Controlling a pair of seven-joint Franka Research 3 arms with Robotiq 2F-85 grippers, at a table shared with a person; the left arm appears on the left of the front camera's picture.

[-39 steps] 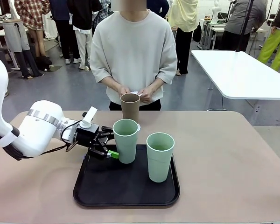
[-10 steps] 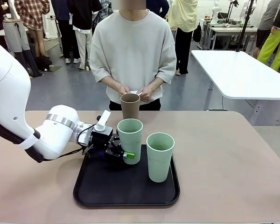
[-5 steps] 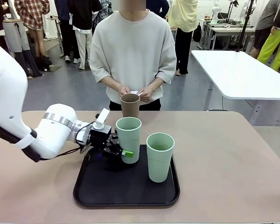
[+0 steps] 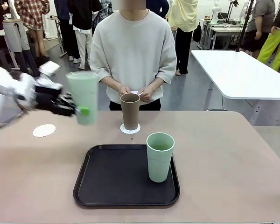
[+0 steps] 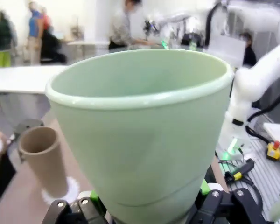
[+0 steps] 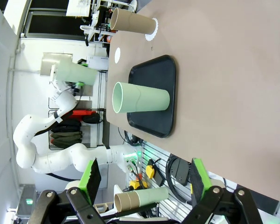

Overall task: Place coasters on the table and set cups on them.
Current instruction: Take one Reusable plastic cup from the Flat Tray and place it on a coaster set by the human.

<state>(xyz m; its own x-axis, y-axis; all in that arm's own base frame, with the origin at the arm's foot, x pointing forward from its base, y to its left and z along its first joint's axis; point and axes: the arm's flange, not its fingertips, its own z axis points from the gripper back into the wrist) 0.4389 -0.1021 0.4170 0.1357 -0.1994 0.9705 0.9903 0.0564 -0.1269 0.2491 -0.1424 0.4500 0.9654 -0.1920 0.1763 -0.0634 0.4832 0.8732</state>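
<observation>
Left tool pinches green cup, aloft over far-left surface. Bare coaster lies just left, below. Brown cup stands on second coaster, far centre. Other green cup on tray. Right tool spread.

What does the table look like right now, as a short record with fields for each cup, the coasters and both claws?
left claw: shut on a green cup, held in the air over the left of the table
right claw: open, empty
brown cup: upright on a coaster, far middle
bare coaster: on the table's left, nothing on it
second green cup: upright on the tray
person's hands: behind the brown cup, holding something small and white
</observation>
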